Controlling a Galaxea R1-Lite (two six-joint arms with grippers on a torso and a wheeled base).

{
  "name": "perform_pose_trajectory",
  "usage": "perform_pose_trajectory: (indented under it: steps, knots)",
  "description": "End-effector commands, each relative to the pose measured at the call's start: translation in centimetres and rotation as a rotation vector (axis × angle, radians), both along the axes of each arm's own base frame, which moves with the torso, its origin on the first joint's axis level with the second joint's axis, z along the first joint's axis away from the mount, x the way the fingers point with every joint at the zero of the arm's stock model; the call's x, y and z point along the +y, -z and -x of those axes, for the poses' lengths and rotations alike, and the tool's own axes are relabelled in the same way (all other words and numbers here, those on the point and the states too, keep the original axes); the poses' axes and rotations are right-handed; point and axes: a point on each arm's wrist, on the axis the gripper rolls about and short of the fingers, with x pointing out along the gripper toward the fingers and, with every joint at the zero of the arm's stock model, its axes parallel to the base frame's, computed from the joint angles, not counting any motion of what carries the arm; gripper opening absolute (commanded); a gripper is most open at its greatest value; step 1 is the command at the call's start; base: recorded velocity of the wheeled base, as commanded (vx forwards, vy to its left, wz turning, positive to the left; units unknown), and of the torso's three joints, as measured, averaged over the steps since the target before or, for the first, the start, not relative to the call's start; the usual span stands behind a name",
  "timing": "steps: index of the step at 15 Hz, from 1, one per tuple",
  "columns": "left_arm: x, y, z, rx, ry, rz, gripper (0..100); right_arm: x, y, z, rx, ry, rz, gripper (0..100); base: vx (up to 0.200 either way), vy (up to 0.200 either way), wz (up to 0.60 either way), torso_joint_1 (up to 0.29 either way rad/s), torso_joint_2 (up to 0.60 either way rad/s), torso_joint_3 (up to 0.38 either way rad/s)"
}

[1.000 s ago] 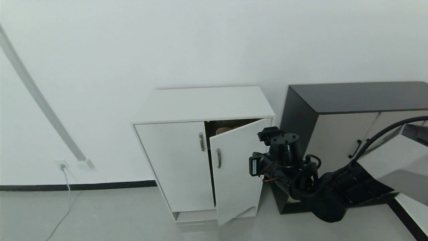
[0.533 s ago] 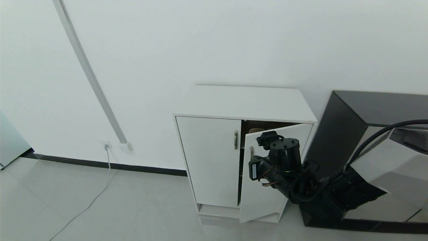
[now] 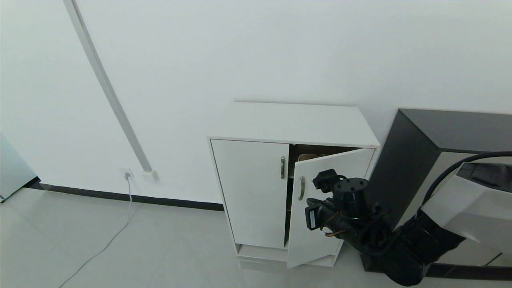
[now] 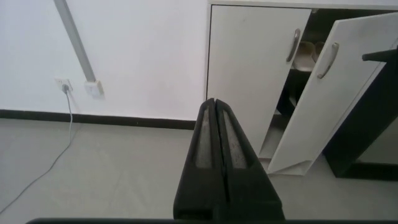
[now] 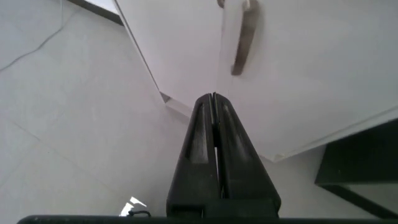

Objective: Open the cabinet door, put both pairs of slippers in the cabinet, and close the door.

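Left gripper (image 4: 214, 101): fingers pressed together, empty, well back from cabinet (image 3: 296, 120).
Left door (image 3: 252, 192): flush shut.
Slippers (image 3: 309, 157): pale shapes on upper shelf, seen through gap; number of pairs not readable.
Right door (image 3: 308, 248): ajar, hinged at right edge, handle (image 3: 302, 188) upright at free edge.
Right gripper (image 5: 213, 96): fingers together, empty, facing door's outer face near handle; right arm nearer.
Judgement: push toward cabinet would close door.

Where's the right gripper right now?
On the robot's right, the right gripper sits shut and empty just in front of the white cabinet's ajar right door, close to that door's handle, with the black cabinet beside it.
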Motion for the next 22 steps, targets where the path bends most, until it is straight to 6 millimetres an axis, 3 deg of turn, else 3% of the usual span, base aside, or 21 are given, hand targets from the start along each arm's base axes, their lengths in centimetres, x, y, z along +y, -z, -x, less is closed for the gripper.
perform_pose_trajectory:
  steps: [1,5,14,22]
  knots:
    - [0.0,0.0,0.0,0.000,0.000,-0.001,0,-0.3,0.5,0.5,0.013,0.000,0.008,0,0.200,0.000,0.00,-0.017,0.00,-0.002]
    - [0.0,0.0,0.0,0.000,0.000,-0.001,0,-0.5,0.6,0.6,0.005,0.000,0.006,0,0.200,0.000,0.00,0.008,0.01,0.006]
    - [0.0,0.0,0.0,-0.001,0.000,-0.001,0,-0.5,0.2,1.4,0.003,-0.012,0.005,0,0.000,0.000,0.00,0.000,0.00,0.000]
    - [0.0,0.0,0.0,0.000,0.000,-0.001,0,0.0,1.0,-1.2,-0.014,0.019,-0.010,0,0.000,0.000,0.00,0.000,0.00,0.000]
